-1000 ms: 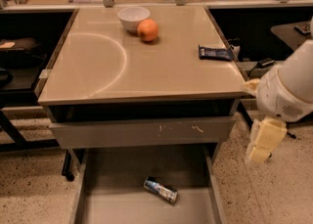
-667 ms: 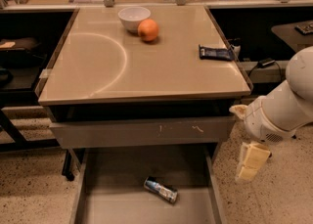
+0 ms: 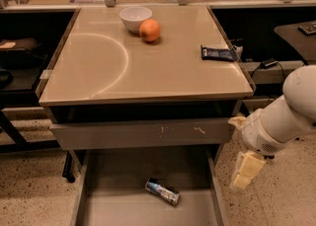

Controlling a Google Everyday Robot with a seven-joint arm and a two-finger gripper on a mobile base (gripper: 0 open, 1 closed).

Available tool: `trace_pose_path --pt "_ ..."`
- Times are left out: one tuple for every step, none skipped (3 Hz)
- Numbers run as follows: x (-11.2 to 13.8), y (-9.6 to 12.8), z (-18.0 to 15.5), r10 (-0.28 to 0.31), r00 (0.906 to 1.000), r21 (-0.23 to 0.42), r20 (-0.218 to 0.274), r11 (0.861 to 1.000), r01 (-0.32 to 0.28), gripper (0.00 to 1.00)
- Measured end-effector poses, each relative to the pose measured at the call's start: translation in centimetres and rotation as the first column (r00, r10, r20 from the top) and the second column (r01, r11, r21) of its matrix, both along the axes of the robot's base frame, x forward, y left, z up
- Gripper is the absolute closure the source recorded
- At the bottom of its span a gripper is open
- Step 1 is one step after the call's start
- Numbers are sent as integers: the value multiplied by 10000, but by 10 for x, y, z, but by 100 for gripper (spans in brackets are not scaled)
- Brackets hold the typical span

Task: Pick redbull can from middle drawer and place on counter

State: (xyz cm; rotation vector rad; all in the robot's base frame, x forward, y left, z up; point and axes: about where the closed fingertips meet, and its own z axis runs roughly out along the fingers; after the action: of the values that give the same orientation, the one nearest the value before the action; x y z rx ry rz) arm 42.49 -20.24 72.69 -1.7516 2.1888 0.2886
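The claw (image 3: 245, 170) is hanging empty, wide open, just right of the open drawer (image 3: 118, 170). Left and lower, the can (image 3: 162, 192) is lying on its side inside. Grasping, lifting and placing on the counter (image 3: 173, 72), up-left, are remaining.

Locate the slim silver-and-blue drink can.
In the camera view, the slim silver-and-blue drink can lies on its side near the middle of the grey metal drawer; the gripper hangs outside its right wall.
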Motion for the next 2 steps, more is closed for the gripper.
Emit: trace_pose_path --pt "-4 11 -72 -357 9963 871 -781 9953 424 0" --pt "-2 27 -135 -457 9958 2113 -797 9755 617 0"
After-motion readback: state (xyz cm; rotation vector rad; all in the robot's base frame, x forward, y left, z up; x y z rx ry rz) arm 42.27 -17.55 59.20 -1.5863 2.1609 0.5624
